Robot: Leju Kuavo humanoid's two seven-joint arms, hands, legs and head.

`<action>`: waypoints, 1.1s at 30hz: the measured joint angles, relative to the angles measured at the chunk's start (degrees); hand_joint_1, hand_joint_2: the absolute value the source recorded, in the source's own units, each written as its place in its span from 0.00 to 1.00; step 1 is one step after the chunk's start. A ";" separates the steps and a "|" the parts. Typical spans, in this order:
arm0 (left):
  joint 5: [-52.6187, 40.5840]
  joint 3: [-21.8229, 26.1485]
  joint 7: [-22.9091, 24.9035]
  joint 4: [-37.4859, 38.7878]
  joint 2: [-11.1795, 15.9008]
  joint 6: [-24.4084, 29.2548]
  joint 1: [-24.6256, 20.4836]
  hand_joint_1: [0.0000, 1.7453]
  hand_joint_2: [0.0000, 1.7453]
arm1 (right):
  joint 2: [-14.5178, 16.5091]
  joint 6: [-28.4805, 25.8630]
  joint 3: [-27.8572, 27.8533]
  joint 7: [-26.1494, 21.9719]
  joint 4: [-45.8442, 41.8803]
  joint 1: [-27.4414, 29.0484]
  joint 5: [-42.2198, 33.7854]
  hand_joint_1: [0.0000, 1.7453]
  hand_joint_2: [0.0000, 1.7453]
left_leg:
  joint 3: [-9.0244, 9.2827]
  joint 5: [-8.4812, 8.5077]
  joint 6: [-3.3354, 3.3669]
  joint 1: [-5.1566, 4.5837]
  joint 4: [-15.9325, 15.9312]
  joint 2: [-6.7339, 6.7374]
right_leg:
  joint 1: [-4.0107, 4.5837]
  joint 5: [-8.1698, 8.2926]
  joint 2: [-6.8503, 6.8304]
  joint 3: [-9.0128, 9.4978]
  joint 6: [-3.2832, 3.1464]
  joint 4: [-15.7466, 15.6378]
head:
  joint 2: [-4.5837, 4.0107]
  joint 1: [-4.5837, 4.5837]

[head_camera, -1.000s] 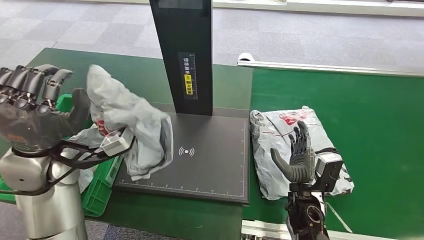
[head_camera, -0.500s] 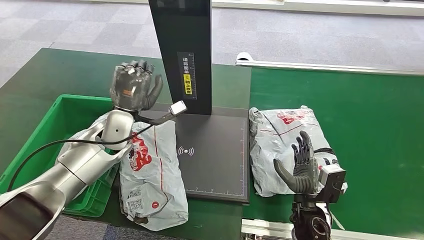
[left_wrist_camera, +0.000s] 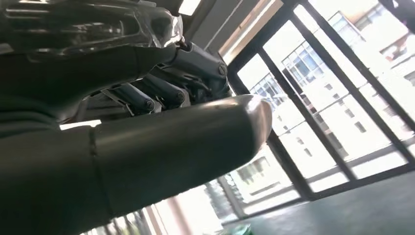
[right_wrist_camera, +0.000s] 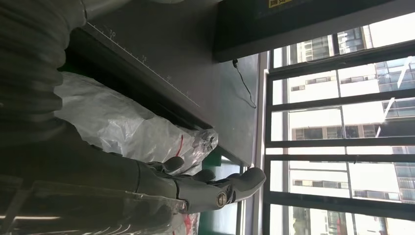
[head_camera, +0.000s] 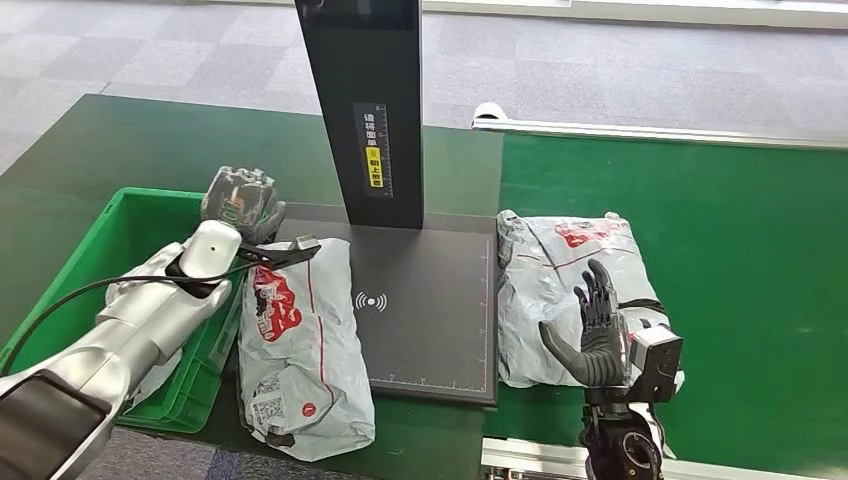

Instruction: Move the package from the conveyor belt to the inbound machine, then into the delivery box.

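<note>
Here one grey package (head_camera: 300,350) lies partly on the left edge of the inbound machine's black plate (head_camera: 425,310), its near end hanging over the green surface (head_camera: 130,140), just beside the green delivery box (head_camera: 75,260). The left robot hand (head_camera: 240,200) hovers above the package's far end, fingers curled in, holding nothing. A second package (head_camera: 560,290) lies on the conveyor belt (head_camera: 740,250); above it the right robot hand (head_camera: 595,330) is raised, fingers spread, empty.

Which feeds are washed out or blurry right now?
Head view: evenly lit and sharp. Left wrist view: windows blown out, left hand a dark backlit mass with glare on its thumb. Right wrist view: bright windows, right hand dim, package readable.
</note>
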 joint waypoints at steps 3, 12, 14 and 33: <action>10.50 8.00 -13.13 -1.50 -1.38 7.19 2.12 0.00 0.00 | 0.09 0.01 0.10 0.48 0.46 -0.95 -0.32 0.00 1.00 | -0.07 0.00 0.00 -0.03 0.00 -0.17 | -0.03 -0.02 -0.10 -0.01 0.02 0.00 | -0.01 0.00; 49.55 23.66 -33.56 -25.50 -5.10 6.47 12.14 0.00 1.00 | -0.31 -2.51 1.22 0.69 2.43 -3.03 -3.97 0.00 1.00 | -0.13 -0.02 0.02 -0.05 0.00 -0.16 | -0.06 -0.04 -0.08 -0.07 0.03 -0.04 | -0.01 -0.01; 53.59 24.87 -33.92 -30.28 -5.19 1.80 14.90 0.00 1.00 | -0.62 -2.80 1.28 0.28 2.57 -2.67 -4.43 0.00 1.00 | -0.13 -0.02 0.02 -0.04 0.00 -0.18 | -0.04 -0.04 -0.09 -0.07 0.03 -0.04 | -0.01 -0.01; 54.37 27.17 -32.60 -49.08 -3.18 -16.07 24.87 0.00 1.00 | -1.50 -2.83 1.32 -0.61 2.69 -1.30 -4.18 0.00 1.00 | -0.13 -0.02 0.02 -0.04 -0.01 -0.17 | -0.04 -0.04 -0.08 -0.07 0.03 -0.03 | -0.01 -0.01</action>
